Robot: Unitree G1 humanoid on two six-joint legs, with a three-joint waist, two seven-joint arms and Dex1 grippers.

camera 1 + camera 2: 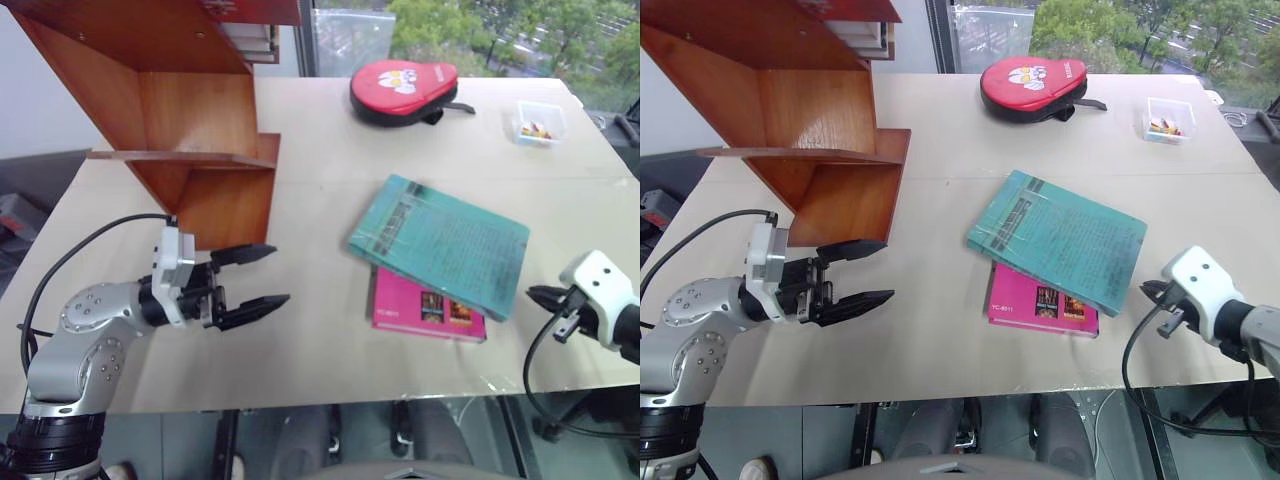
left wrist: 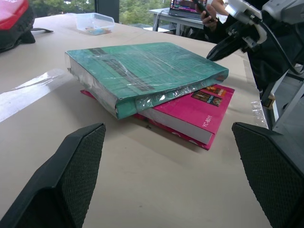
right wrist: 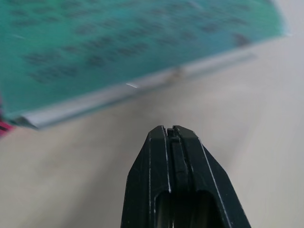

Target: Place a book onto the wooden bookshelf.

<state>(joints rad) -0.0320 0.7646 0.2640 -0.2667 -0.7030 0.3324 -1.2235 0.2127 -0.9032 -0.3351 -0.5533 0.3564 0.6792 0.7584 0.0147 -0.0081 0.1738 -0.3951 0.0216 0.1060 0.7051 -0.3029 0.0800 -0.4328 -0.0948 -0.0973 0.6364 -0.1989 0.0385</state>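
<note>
On the table (image 1: 300,130), the book (image 1: 440,243) waits; left gripper (image 1: 257,282) gapes wide, right gripper (image 1: 537,295) pinched shut, both ready.

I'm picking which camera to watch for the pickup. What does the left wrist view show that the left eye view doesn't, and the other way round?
Left wrist view alone: the side edges of the stacked books, the teal-green book wrapped in clear plastic, and a person's hand holding a phone at a laptop beyond the table.

Left eye view alone: the wooden bookshelf at the table's far left, and the open left gripper seen from above, well apart from the books.

Both: the teal-green book lying partly on the pink book, the shut right gripper near them, the red case and the small clear box.
</note>
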